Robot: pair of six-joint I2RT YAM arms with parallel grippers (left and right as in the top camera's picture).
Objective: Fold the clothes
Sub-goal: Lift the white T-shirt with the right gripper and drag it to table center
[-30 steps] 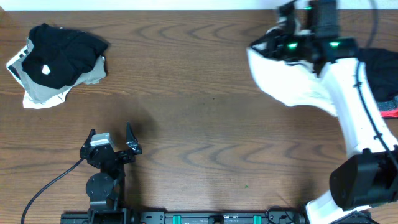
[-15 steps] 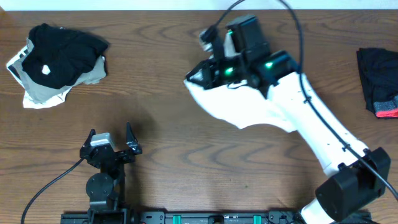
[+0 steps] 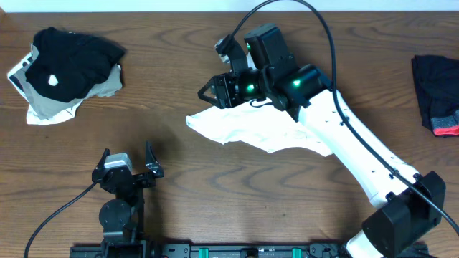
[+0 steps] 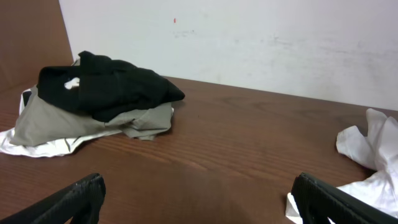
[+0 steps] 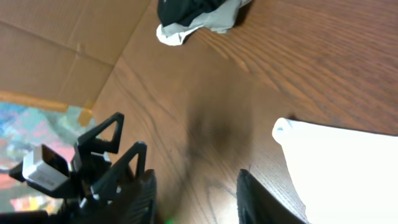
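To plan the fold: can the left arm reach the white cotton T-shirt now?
Probably yes: only bare brown wooden table lies between the open left gripper and the white cotton T-shirt.

Nothing can be read in any view. The small white spot (image 3: 52, 80) on the black garment (image 3: 75, 54), at about ten o'clock on the table seen from overhead, is too small and blurred to tell whether it is a logo or lettering. The white T-shirt (image 3: 251, 130), near the middle of the table, shows only plain cloth on its visible side.
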